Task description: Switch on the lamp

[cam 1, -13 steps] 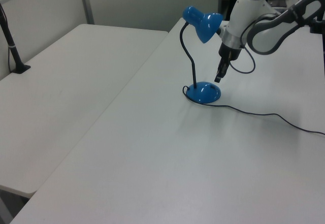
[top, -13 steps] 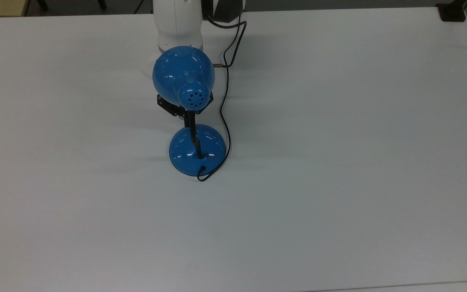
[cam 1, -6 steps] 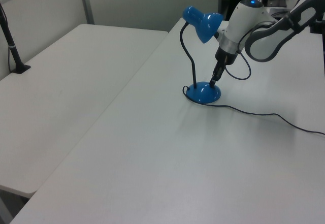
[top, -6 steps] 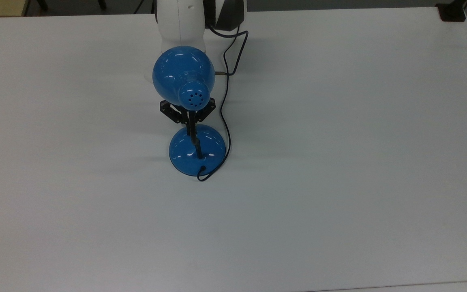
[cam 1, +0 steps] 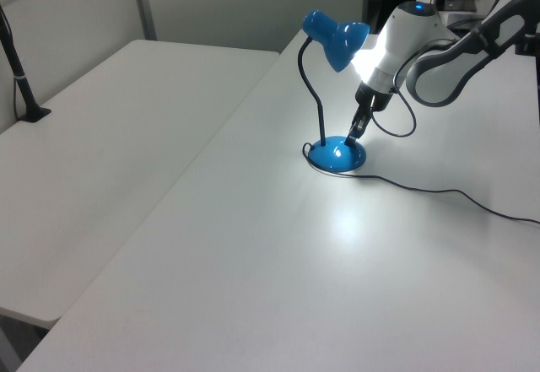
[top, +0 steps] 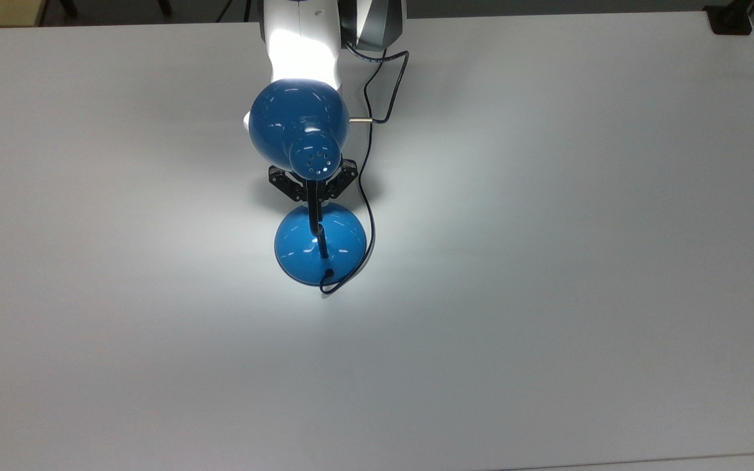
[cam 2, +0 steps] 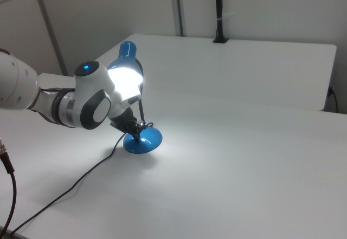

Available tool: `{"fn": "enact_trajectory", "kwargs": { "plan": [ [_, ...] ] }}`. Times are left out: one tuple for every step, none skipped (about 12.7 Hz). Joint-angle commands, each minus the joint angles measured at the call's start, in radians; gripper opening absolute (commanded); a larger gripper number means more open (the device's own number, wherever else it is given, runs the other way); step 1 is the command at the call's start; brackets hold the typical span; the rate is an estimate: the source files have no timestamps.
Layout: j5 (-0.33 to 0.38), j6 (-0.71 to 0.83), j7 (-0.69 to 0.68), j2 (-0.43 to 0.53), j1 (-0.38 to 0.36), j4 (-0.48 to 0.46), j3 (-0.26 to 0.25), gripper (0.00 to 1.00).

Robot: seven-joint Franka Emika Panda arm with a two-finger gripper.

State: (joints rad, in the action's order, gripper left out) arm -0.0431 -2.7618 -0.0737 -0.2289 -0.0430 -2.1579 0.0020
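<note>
A: Where are we finding the lamp (top: 317, 242)?

B: We are seeing it standing upright on the white table (top: 547, 261), toward the far edge in the top view, slightly to the top view's left of centre. Its round blue base (cam 1: 337, 153) is sitting flat on the surface. The thin black neck (cam 1: 314, 94) is rising from the base and curving over to the domed shade (cam 2: 128, 64). The shade is glowing white in the right view, and a bright pool of light is lying on the table around the base.

A: And where is the gripper (top: 312, 185) sitting relative to it?

B: In the top view we are seeing it just beyond the base, beneath the shade, on the arm's side of the lamp. In the left view the gripper (cam 1: 356, 131) is pointing down at an angle, with its tip reaching the upper edge of the base on the left view's right. In the right view the gripper (cam 2: 135, 128) is meeting the base on the right view's left.

A: Are we reading the fingers as spread or pressed together?

B: We are reading them as pressed together, converging to one narrow tip with nothing pinched between them.

A: Where is the black cord (top: 365, 170) running?

B: It is leaving the near side of the base in a small loop, then running along the top view's right of the lamp toward the arm (top: 302, 39).
</note>
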Motion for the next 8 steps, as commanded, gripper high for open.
{"fn": "enact_trajectory", "kwargs": {
  "plan": [
    [0.019,-0.03,0.012,-0.024,-0.009,-0.003,0.006,0.0],
    [0.019,-0.016,0.012,-0.012,-0.009,-0.007,0.006,0.0],
    [0.017,0.031,0.006,0.005,-0.009,-0.007,0.006,0.0],
    [0.012,0.159,-0.004,0.046,-0.009,-0.004,0.006,0.0],
    [0.006,0.285,-0.039,0.093,-0.005,0.007,0.006,0.0],
    [0.006,0.417,-0.094,0.135,-0.001,0.015,0.006,0.0],
    [0.006,0.552,-0.138,0.175,0.002,0.035,0.004,0.0],
    [0.005,0.647,-0.167,0.196,0.005,0.05,0.004,0.0]
  ]
}}
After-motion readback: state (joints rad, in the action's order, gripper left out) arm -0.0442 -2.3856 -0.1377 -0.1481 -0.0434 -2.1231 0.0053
